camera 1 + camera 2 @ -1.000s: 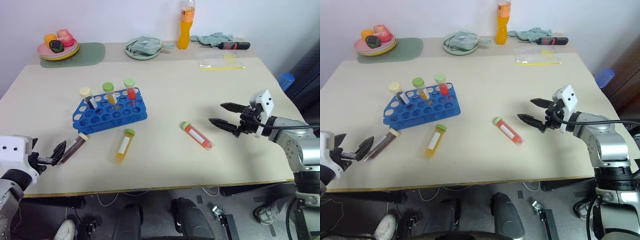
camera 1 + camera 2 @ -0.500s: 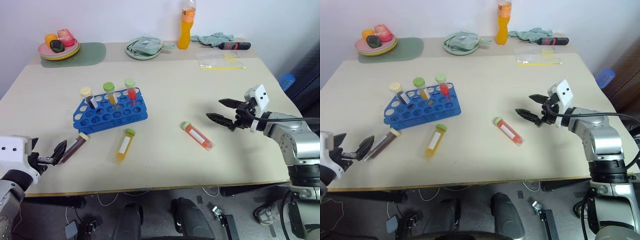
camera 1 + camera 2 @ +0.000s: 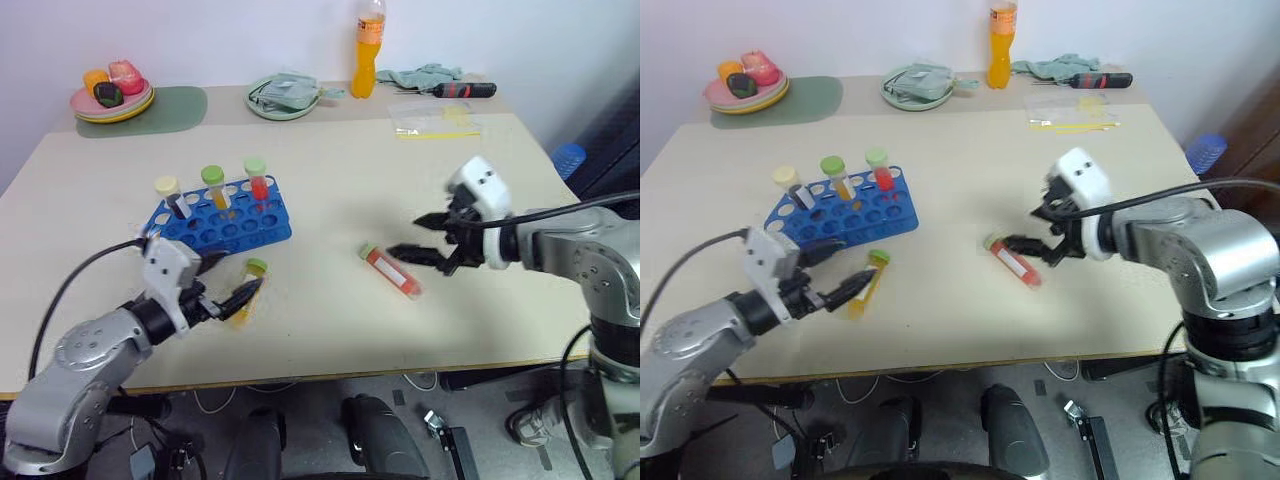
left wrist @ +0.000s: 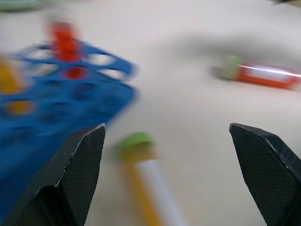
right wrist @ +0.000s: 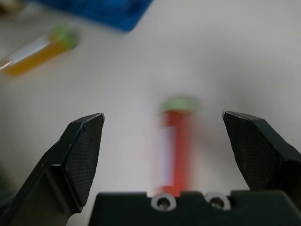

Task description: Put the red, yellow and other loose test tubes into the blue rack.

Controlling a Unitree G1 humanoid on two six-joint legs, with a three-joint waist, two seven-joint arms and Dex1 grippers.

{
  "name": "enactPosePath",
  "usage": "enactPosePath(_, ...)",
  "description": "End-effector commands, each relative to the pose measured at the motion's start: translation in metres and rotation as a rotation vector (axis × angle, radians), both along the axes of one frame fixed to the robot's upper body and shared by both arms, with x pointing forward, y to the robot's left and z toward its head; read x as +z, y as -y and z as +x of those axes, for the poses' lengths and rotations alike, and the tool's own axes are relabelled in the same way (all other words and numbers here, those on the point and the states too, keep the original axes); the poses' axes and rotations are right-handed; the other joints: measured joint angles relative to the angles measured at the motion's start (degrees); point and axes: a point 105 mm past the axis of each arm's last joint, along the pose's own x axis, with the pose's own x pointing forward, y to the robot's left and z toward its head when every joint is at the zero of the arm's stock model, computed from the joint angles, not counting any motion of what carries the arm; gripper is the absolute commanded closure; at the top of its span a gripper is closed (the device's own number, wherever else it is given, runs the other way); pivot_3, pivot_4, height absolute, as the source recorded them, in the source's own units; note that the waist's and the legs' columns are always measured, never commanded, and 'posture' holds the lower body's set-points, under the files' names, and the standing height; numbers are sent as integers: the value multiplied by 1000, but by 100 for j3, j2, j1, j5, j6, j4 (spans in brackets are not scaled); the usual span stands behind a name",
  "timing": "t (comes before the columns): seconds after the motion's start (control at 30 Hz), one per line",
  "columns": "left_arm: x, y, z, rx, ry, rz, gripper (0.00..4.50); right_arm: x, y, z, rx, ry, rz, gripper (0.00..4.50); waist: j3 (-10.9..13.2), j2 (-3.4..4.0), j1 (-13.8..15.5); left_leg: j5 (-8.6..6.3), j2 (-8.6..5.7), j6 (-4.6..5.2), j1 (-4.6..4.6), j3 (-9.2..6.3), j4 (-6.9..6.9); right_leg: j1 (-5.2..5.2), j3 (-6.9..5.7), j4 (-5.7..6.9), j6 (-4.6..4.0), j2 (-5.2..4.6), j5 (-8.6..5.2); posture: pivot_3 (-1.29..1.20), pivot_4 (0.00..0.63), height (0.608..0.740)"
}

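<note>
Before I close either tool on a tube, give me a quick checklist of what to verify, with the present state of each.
1. Right tool open: ok, fingers wide apart.
2. Red tube lined up between the right tool's fingers: ok in the right wrist view.
3. Left tool open: ok.
4. Yellow tube between the left tool's fingers: ok, lying flat on the table, pointing at the tool.
5. Blue rack has free holes: ok, three tubes standing, many holes empty.
6. Dark tube with cream cap located: cannot tell.
</note>
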Motion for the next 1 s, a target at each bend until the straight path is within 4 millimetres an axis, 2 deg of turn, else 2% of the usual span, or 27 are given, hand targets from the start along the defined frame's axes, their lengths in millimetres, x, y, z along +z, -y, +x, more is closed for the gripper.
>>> enactPosePath(0.03,-6,16,-4,-116,4,37,166,-6,0,17,-99,9,-108,0,0,-1,13,0,-1,0,-2,0,2,0,0,-1,0,-1,0,0,150,740)
enactPosePath(0.2,-16,27,-7,-165,-14,48,166,-12,-8,32,-134,-38,-163,0,0,-1,2,-1,-1,3,-7,1,0,-4,0,-5,0,-4,0,0,150,740)
enactPosePath(0.3,-19,35,-11,-175,-10,41,166,-24,-7,38,-171,-124,-189,0,0,-1,-2,-4,0,8,-8,1,-1,-6,0,-4,1,-3,1,0,150,740)
enactPosePath(0.5,-23,42,-17,-164,-10,24,166,-32,-6,39,-178,-234,-246,0,1,1,-8,-5,0,10,-10,2,0,-7,0,-4,2,-3,1,0,150,740)
enactPosePath(0.77,-24,41,-21,-148,-8,24,166,-43,-4,43,-221,-296,-299,0,1,2,3,-6,0,12,-13,2,1,-9,0,-5,2,-2,1,0,150,740)
enactPosePath(0.9,-25,41,-21,-148,-8,28,0,-49,0,44,-249,-301,-322,1132,1,2,1,-6,1,12,-13,2,1,-11,0,-5,2,-2,1,0,150,740)
enactPosePath(0.93,-25,41,-21,-148,-6,28,0,-50,0,44,-252,-302,-323,1808,1,2,1,-6,1,12,-13,2,1,-11,0,-5,2,-1,1,0,150,740)
enactPosePath(1.0,-25,41,-20,-147,-5,28,0,-48,0,44,-250,-292,-326,2733,1,1,1,-6,1,12,-13,2,0,-11,0,-5,2,-1,1,0,150,740)
